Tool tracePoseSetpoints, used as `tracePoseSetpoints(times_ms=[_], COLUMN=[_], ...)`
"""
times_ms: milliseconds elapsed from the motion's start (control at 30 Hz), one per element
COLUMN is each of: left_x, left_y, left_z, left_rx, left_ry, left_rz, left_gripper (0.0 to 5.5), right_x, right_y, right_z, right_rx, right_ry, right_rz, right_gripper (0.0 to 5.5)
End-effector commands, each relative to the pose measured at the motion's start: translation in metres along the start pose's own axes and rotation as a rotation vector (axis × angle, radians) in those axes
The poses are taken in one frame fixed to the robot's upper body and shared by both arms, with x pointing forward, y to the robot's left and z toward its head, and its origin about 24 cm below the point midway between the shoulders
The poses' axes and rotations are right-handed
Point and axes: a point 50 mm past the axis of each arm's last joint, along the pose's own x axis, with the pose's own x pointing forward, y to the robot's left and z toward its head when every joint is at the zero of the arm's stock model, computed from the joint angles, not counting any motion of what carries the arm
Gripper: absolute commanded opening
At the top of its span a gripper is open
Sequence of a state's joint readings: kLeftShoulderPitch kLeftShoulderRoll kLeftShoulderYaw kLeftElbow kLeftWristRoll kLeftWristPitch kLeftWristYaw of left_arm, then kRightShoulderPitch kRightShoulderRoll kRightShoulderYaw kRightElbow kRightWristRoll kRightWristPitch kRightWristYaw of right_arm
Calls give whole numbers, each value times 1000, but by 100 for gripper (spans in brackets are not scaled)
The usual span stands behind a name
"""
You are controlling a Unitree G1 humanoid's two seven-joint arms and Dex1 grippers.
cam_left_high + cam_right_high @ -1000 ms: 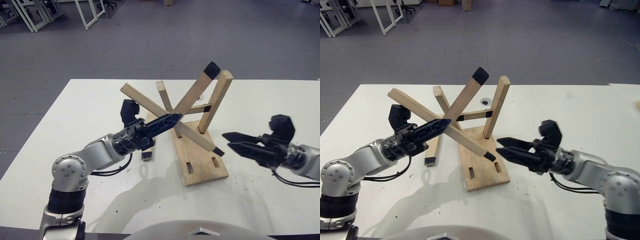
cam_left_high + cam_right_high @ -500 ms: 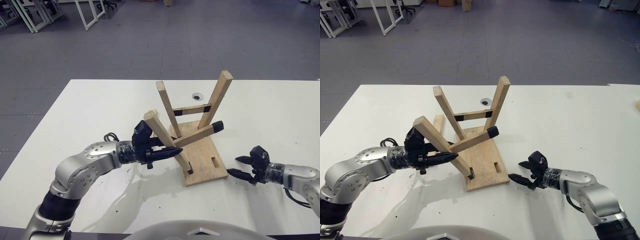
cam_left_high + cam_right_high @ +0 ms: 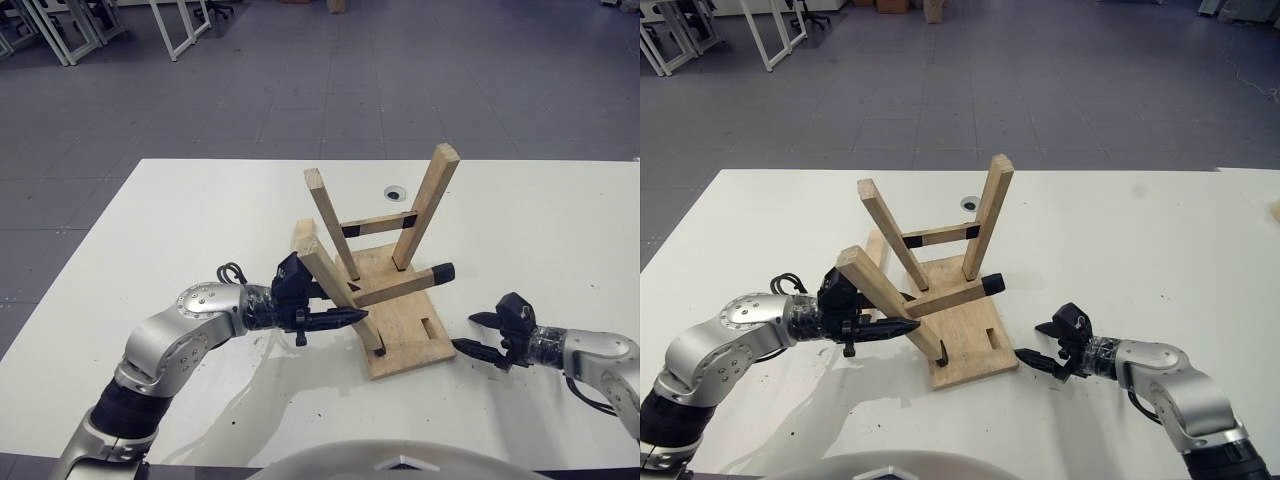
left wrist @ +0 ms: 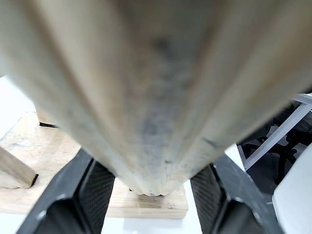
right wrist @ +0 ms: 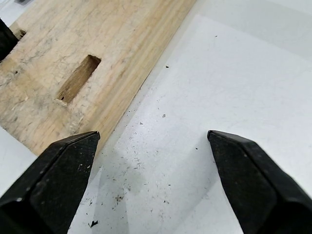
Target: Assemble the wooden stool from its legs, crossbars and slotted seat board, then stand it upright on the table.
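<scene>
The stool stands half built, upside down, near the middle of the white worktop [image 3: 180,230]. Its seat board [image 3: 405,345] is pale raw wood and lies flat, the long side running away from you and a little to the left. At the far end two legs stand in the board, the left leg [image 3: 330,225] and the right leg [image 3: 425,205], and they lean apart toward their tops. One crossbar [image 3: 378,224] with black ends joins them about halfway up. A third leg [image 3: 322,270] slants over the near half of the board, with its top to the left. A fourth piece [image 3: 400,285] with a black cap on its tip meets it and points to the right. So you count four long pieces, one crossbar, one board and one open slot [image 3: 432,326] on the near right. Another piece of wood [image 3: 876,250] seems to lie behind the third leg, mostly hidden. Your left claw [image 3: 345,317] is closed on the third leg, with one of its fingers [image 4: 73,195] on each side. Your right claw [image 3: 465,332] is wide open and holds nothing, low over the worktop just beside the near right corner of the board. You cannot tell if the lower end of the third leg sits in a slot, but its joint with the fourth piece shows just above the left claw.
</scene>
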State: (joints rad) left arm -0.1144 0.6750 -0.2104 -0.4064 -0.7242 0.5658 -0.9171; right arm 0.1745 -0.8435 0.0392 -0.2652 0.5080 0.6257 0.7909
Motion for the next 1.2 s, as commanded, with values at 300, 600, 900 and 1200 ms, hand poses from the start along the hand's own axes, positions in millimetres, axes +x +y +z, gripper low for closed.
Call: tracePoseSetpoints(times_ms=[300, 600, 900, 1200], left_x=[-3, -24, -33, -12], left_y=[12, -8, 16, 16], left_z=[-38, -104, -77, -51], left_rx=[185, 318, 396, 238], left_ry=[295, 540, 551, 468], left_rz=[148, -5, -200, -297], left_gripper=[210, 210, 210, 210], right_x=[4, -4, 17, 52], right_y=[20, 15, 9, 38], right_z=[14, 24, 42, 24], right_rx=[-44, -85, -345, -388], right_ry=[-46, -76, -82, -84], right_rz=[54, 58, 199, 332], right_gripper=[411, 411, 411, 411])
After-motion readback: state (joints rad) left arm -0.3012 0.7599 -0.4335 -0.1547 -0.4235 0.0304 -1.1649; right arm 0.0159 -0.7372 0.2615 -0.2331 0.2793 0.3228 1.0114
